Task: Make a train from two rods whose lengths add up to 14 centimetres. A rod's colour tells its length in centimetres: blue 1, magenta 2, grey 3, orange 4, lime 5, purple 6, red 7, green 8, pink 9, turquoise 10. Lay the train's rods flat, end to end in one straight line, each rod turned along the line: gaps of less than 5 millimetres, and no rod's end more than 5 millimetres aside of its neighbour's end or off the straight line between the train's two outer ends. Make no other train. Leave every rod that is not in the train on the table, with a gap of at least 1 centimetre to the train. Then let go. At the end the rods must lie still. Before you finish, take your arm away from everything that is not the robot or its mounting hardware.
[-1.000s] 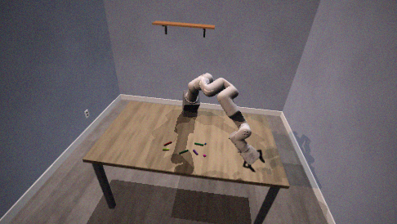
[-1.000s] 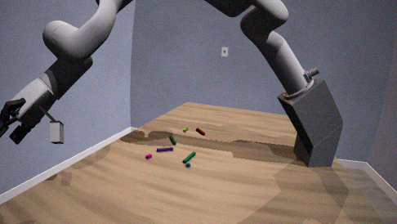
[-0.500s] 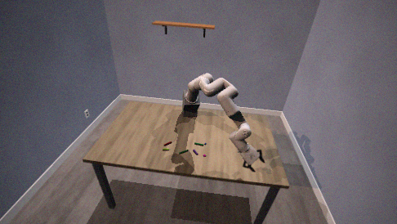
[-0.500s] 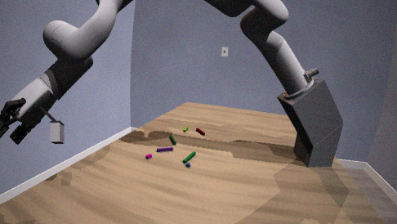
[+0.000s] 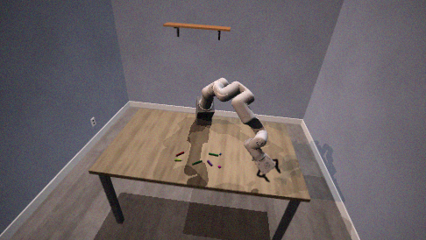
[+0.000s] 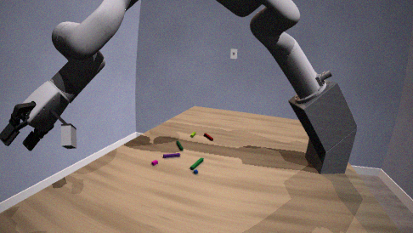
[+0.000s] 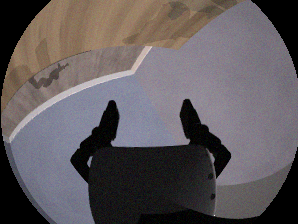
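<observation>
My gripper (image 5: pixel 273 176) (image 6: pixel 18 145) (image 7: pixel 149 107) is open and empty, above the table's right part in the top view, away from all rods. A green rod (image 5: pixel 213 154) (image 6: pixel 197 163) lies with a blue rod (image 5: pixel 220 154) (image 6: pixel 195 172) close to one end. A second green rod (image 5: pixel 197 162) (image 6: pixel 179 145) lies in shadow. A purple rod (image 5: pixel 209 163) (image 6: pixel 172 156) lies between it and a magenta rod (image 5: pixel 219 166) (image 6: pixel 155 162). A red rod (image 5: pixel 180 153) (image 6: pixel 208 137) and a lime rod (image 5: pixel 178 160) (image 6: pixel 193 134) lie apart from the others.
The wooden table (image 5: pixel 145 144) (image 6: pixel 255 200) also shows at the top of the wrist view (image 7: pixel 90 25). The arm's base stands at its back edge in the top view. A shelf (image 5: pixel 197 27) hangs on the wall. No rod shows in the wrist view.
</observation>
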{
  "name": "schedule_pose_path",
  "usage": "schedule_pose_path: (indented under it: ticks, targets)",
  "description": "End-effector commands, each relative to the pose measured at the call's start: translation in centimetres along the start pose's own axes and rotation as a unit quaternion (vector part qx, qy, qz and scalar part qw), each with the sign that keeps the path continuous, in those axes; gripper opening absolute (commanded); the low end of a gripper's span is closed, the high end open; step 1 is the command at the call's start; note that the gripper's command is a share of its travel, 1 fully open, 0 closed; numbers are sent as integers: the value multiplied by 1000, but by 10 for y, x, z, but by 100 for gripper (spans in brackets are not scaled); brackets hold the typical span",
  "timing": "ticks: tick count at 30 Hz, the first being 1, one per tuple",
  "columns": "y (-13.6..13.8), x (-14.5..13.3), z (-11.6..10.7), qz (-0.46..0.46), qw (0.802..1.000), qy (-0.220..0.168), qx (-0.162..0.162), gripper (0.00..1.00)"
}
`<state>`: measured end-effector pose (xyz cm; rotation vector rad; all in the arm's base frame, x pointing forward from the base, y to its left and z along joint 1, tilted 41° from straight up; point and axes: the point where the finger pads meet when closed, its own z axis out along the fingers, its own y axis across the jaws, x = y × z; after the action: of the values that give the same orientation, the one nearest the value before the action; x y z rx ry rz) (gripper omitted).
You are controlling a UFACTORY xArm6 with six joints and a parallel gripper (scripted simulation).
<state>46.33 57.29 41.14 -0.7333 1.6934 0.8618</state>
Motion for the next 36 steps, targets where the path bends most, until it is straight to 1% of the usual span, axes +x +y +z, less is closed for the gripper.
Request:
schedule_pose_path:
  ticks: [1, 7, 12, 15, 17, 18, 25, 26, 29, 30, 33, 34, 36]
  targets:
    - [-2, 6, -8, 18, 1000, -8, 10, 100]
    - [-5, 14, -13, 34, 999, -10, 18, 100]
    - [-5, 14, -13, 34, 999, -10, 18, 100]
    - [-8, 22, -20, 51, 998, -13, 28, 100]
    - [-8, 22, -20, 51, 998, -13, 28, 100]
    - [-10, 25, -23, 61, 998, -14, 33, 100]
    - [-12, 29, -27, 70, 997, -16, 40, 100]
    - [-14, 33, -31, 81, 995, -18, 47, 100]
    - [-14, 33, -31, 81, 995, -18, 47, 100]
    - [-17, 41, -37, 100, 993, -19, 56, 100]
    - [-17, 41, -37, 100, 993, -19, 56, 100]
    - [-21, 49, -44, 119, 990, -20, 66, 100]
    - [-21, 49, -44, 119, 990, -20, 66, 100]
